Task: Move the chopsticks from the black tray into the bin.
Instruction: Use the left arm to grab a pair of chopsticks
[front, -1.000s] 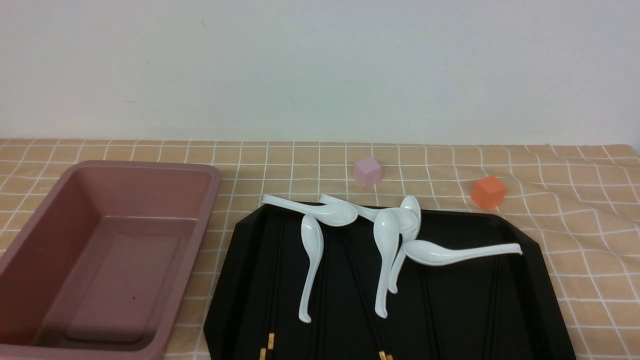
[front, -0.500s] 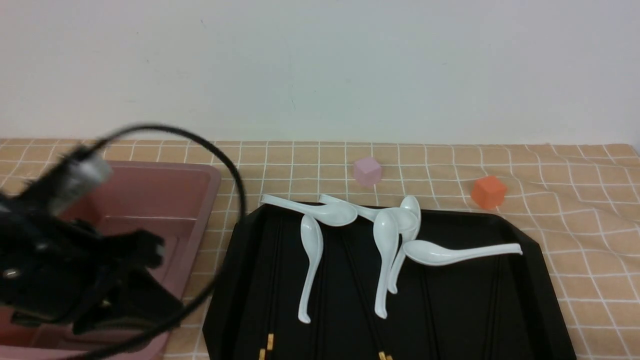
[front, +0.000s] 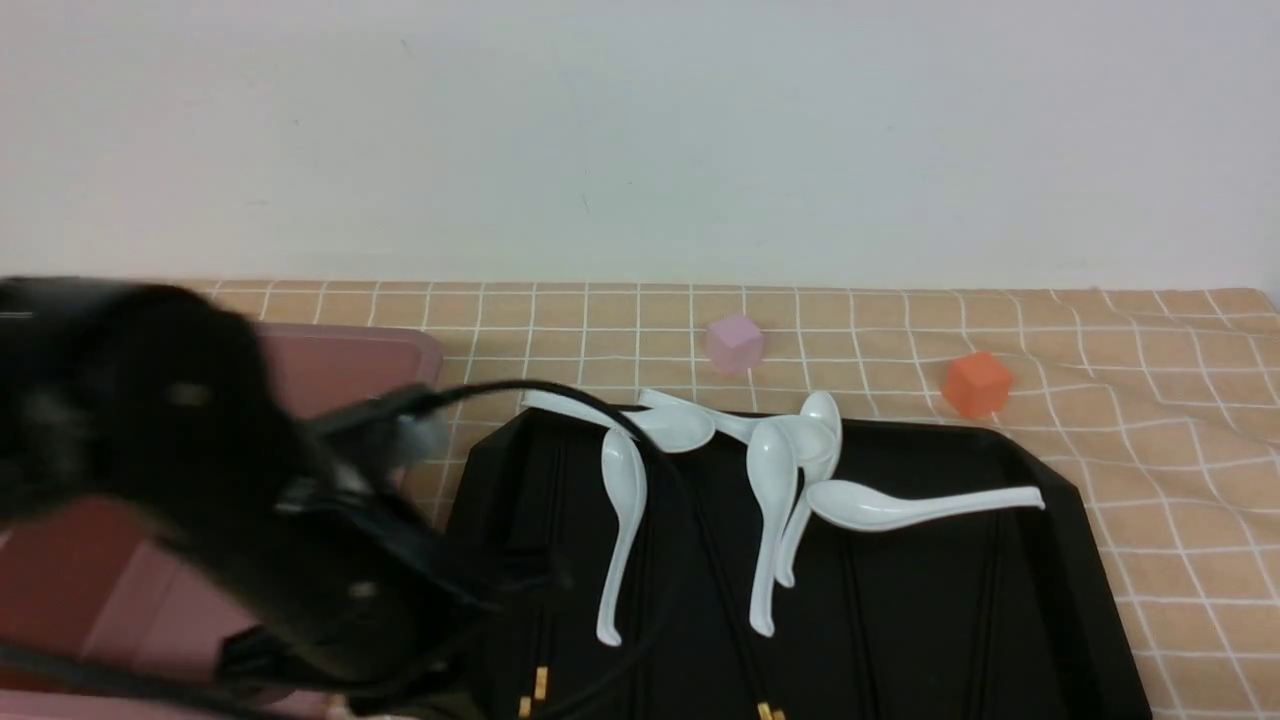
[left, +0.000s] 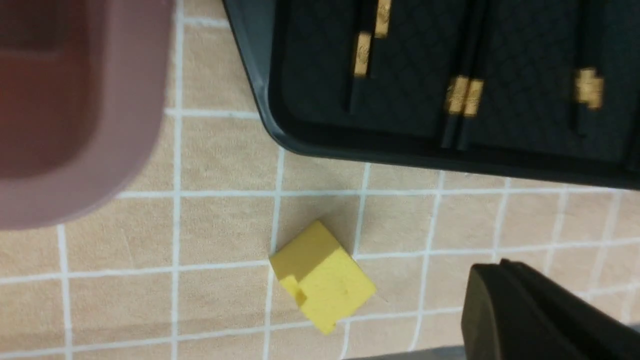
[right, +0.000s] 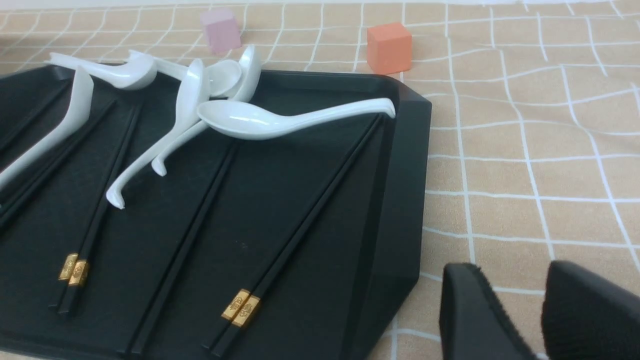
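Several chopsticks (right: 307, 217) lie paired in the tray (right: 400, 200), none seen in the bin (front: 350, 360) at left; approach step — left gripper (left: 500, 295), pressed together, empty, hovers over the near worktop (left: 225, 225); next it must spread, then straddle one pair.

A lab test bench is suggested: checked cloth (front: 1150, 480), plain white wall (front: 640, 140), coloured cubes (front: 977, 384) placed behind the black tray (front: 930, 610).

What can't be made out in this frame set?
- Front view: the blurred left arm hides most of the bin and part of the black tray.
- Left wrist view: the chopsticks are cut by the picture's edge; only banded ends show.
- Right wrist view: the right gripper is cropped at the edge.
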